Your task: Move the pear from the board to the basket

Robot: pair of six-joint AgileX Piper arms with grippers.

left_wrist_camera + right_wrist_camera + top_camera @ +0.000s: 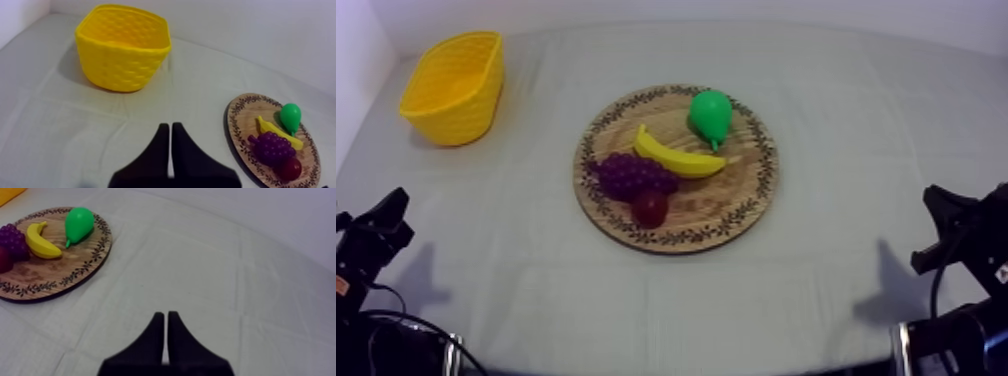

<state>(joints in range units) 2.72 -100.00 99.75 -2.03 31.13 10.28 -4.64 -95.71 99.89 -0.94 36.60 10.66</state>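
The pick is only beginning: the pear [710, 115] is lying on the far side of the wooden board [741, 192], well apart from the yellow basket [454, 88], while the left claw [170, 129] and right claw [165, 316] are resting narrow and empty, so, I judge, one is needing to open and reach over it.

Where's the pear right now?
In the top view the pear lies on the far right part of the wooden board, just beyond the banana.
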